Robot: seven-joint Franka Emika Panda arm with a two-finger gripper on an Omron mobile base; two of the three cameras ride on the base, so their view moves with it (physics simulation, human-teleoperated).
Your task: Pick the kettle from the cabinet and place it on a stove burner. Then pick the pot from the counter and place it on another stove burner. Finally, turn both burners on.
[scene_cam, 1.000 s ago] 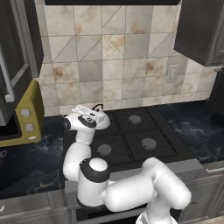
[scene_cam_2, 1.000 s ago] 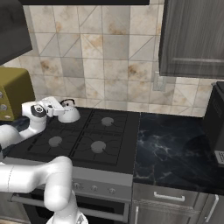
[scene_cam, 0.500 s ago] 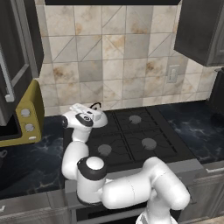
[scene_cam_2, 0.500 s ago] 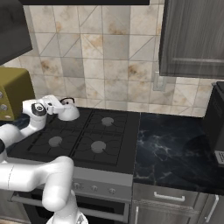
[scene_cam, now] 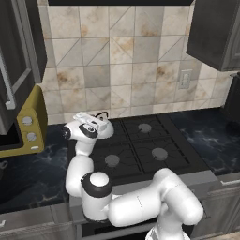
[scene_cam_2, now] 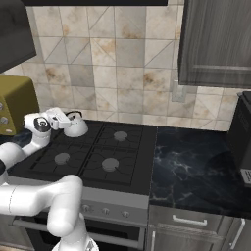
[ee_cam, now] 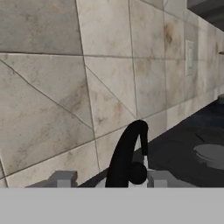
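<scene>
Your claw (ee_cam: 107,180) sits at the kettle's left side, reaching in level, jaws standing apart on either side of the black arched handle (ee_cam: 127,155), one fingertip to each flank and neither pressing on it, so nothing is gripped. The kettle itself rests on the rear left burner of the cooktop (scene_cam_2: 98,157), hard up near the tiled wall (scene_cam: 122,65), upright on its base by the look of it. Now watch the exit: the handle arch runs up between your fingertips (ee_cam: 159,179), so if you pull away across the fingers' line or with any roll in the wrist, a finger could catch it and drag or tip the kettle off the grate bars. Backing straight out to the left, along the fingers' own line, looks like the safe line. Mind the wall too, it is close behind the hand. As for heading, the right base view suggests the spout faces toward the arm's side, though it is too small to be sure; in the hand view the handle's arch runs away from the camera, roughly along the wall and toward the rear right burner (ee_cam: 212,153), and that gives the kettle's long line.
</scene>
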